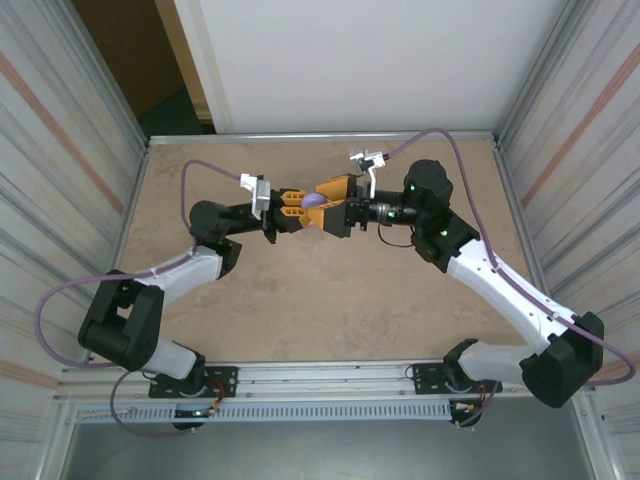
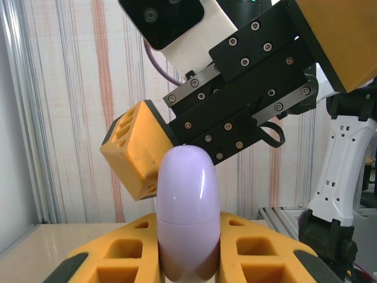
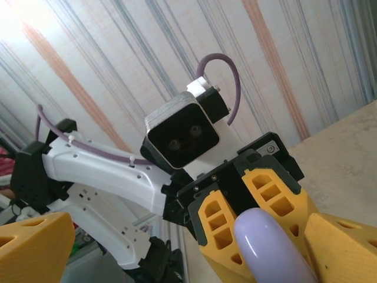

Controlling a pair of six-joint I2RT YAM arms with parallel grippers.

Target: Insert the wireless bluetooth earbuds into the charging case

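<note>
A: The glossy lilac egg-shaped plastic case (image 2: 187,212), any pattern?
B: None, plain lilac. Both arms' jaws are orange-yellow on black mounts.
A: The beige mottled stone-look table (image 1: 300,300)?
B: Beige with paler clouding. The white wallpapered walls (image 1: 60,120) carry faded red stripes.

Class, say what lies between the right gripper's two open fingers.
The purple charging case, clamped by the left gripper; the right wrist view shows it.

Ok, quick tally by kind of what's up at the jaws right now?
Cases: 1, the purple charging case, lid shut.
Grippers: 2, the left gripper shut on the case, the right gripper with jaws open around it.
Total: 3.
</note>
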